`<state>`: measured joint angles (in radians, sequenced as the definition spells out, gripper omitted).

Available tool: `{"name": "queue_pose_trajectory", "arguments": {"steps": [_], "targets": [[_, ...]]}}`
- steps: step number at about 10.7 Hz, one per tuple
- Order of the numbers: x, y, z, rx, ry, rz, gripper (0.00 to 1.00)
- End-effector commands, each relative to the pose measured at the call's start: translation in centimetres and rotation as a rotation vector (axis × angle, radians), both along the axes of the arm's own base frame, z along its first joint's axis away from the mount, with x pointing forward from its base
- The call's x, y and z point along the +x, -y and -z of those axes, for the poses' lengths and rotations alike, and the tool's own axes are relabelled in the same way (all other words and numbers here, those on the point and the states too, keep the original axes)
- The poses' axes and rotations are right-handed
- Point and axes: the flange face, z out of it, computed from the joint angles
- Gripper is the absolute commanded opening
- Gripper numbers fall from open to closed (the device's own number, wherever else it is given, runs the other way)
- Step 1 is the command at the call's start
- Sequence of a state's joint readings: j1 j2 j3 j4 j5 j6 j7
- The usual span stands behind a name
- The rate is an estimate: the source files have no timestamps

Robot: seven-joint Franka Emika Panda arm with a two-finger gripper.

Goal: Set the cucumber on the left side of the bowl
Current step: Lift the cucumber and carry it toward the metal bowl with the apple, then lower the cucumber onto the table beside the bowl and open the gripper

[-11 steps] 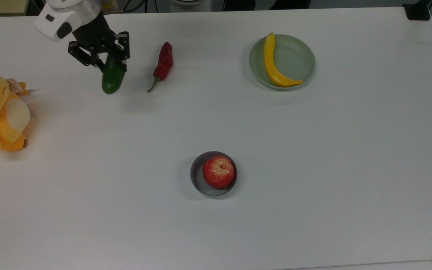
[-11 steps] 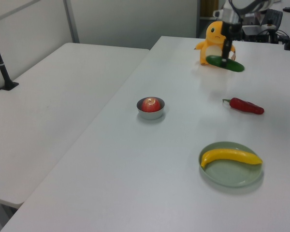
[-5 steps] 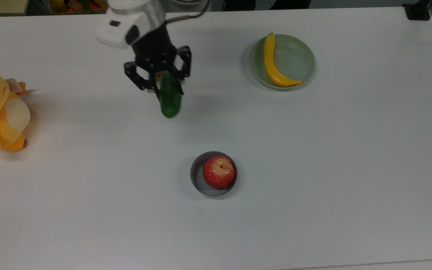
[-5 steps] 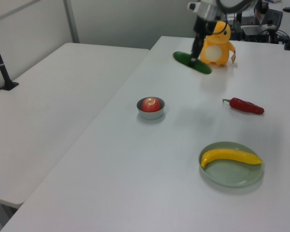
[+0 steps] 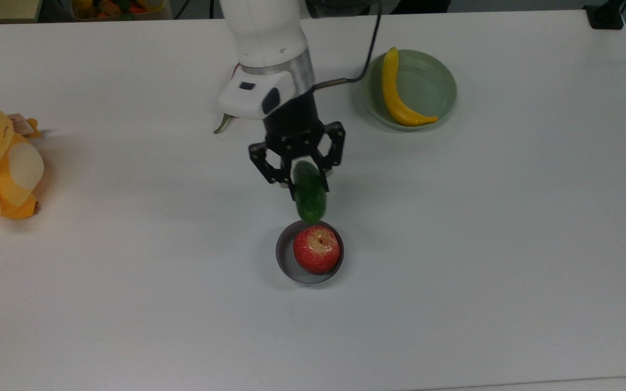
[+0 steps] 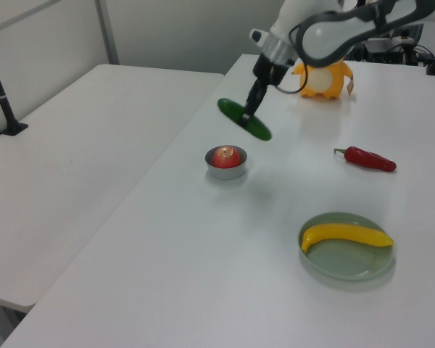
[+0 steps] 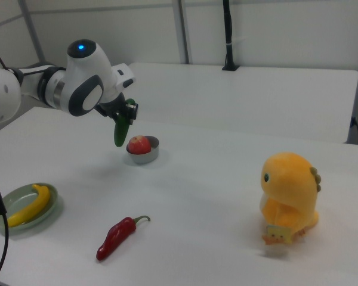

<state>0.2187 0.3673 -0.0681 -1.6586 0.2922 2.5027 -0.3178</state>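
Fingers [image 5: 283, 179] of the gripper [image 5: 303, 182] are clamped across the cucumber [image 5: 310, 191] around its middle, carrying it in the air — its long axis seems to run on from them toward the bowl [image 5: 286, 259], which sits just beyond one tip with an apple [image 5: 317, 248] inside.

You will find no readable text, brand, number or sign here. The plush toy [image 7: 290, 196] near the table's [image 5: 454, 271] edge carries a small tag [image 7: 277, 233], but whatever is printed on it is too small to make out.
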Motion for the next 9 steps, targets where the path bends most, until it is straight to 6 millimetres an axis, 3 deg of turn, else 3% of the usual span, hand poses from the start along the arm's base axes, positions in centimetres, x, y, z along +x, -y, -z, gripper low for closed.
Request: {"name": "queue_pose_trajectory", "arguments": {"steps": [1, 3, 5, 6, 9], "targets": [[1.1, -5.2, 1.0, 0.064, 0.109, 0.033, 0.14], [1.4, -7.7, 3.1, 0.082, 0.18, 0.04, 0.15], [1.4, -8.7, 5.1, 0.065, 0.172, 0.018, 0.16], [1.6, -8.6, 6.7, 0.047, 0.158, 0.011, 0.16], [1.7, -8.7, 8.1, -0.019, 0.161, -0.039, 0.18]]}}
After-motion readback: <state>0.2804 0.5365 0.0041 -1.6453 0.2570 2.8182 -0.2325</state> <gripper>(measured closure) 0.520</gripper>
